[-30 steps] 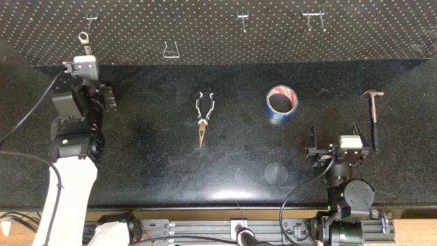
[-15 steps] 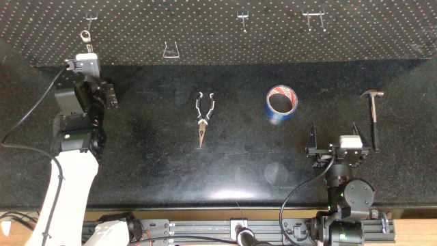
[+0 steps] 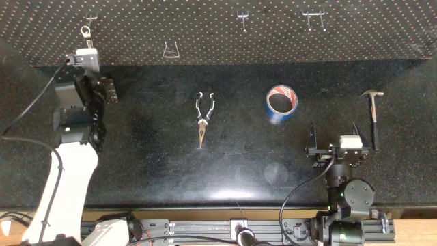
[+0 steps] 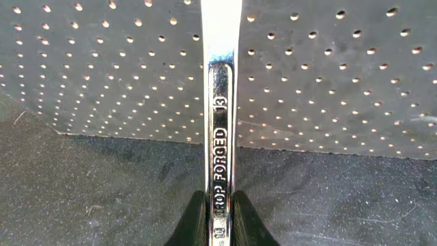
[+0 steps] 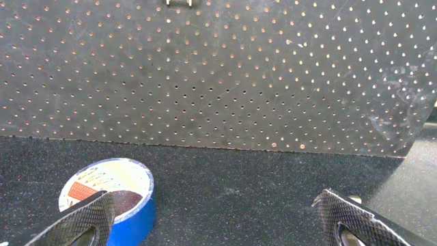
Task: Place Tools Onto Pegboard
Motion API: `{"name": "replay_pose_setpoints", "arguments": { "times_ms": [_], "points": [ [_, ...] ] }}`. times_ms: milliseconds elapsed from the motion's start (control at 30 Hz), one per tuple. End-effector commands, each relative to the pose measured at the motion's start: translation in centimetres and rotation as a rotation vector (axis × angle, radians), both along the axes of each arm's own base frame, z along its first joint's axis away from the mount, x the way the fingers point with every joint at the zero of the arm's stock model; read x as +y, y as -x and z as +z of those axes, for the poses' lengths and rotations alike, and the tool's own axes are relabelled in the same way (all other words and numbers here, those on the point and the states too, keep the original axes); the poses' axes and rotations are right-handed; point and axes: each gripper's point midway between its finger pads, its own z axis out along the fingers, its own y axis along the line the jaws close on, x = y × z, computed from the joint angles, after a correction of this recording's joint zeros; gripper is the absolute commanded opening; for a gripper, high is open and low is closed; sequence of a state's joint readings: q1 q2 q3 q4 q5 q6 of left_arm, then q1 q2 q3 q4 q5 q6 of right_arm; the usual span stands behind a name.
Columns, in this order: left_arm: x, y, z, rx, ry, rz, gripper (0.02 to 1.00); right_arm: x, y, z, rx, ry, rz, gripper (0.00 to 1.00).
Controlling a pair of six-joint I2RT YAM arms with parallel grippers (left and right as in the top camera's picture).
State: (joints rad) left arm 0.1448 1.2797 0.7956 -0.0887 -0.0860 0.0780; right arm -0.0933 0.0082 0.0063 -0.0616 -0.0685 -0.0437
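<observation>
Plainly, a wrench (image 4: 219,102) is gripped by the left jaws, which are closed on the lower end of its shank. The shank is pinched between them and rises straight out past their tips. Its long axis is set along the 12-to-6 line of the top view. The ring end is pointed to 12 o'clock and is seen against the pegboard (image 3: 205,27), just under a hook (image 3: 91,16) at about 10 o'clock of the scene. Whether it touches the board cannot be told.

The right jaws are held wide open, low over the tabletop (image 3: 157,157) at about 3 o'clock. A tape roll (image 3: 281,102) is seen at their 10 o'clock and a hammer (image 3: 373,116) at their 1 o'clock, its head toward 12. Pliers (image 3: 205,117) are laid near the middle, tips toward 6.
</observation>
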Motion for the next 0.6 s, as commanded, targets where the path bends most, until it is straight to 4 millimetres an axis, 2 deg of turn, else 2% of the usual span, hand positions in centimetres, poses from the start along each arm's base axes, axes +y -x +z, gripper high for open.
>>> {"name": "replay_pose_setpoints", "arguments": {
  "times_ms": [33,233,267,333,367,467,600],
  "points": [
    [0.28,-1.67,1.5,-0.029,-0.015,0.0,0.029,-0.19,0.04,-0.07,0.001,0.011,-0.01,0.974],
    [0.31,-1.96,1.12,-0.023,-0.014,-0.001,0.029,-0.19,0.04,-0.07,0.001,0.011,-0.01,0.976],
    [0.32,-2.0,1.19,-0.026,-0.015,-0.001,0.13,-0.19,0.04,-0.07,0.001,0.011,-0.01,0.976],
    [0.33,-2.04,1.27,-0.03,-0.015,-0.001,0.441,-0.19,0.04,-0.07,0.001,0.011,-0.01,0.976],
    [0.33,-2.05,1.28,-0.03,-0.015,-0.001,0.514,-0.19,0.04,-0.07,0.001,0.011,-0.01,0.976],
    [0.33,-2.04,1.27,-0.03,-0.015,-0.001,0.634,-0.19,0.04,-0.07,0.001,0.011,-0.01,0.976],
    [0.32,-2.05,1.28,-0.03,-0.015,-0.001,0.673,-0.19,0.04,-0.07,0.001,0.011,-0.01,0.974]
  ]
}}
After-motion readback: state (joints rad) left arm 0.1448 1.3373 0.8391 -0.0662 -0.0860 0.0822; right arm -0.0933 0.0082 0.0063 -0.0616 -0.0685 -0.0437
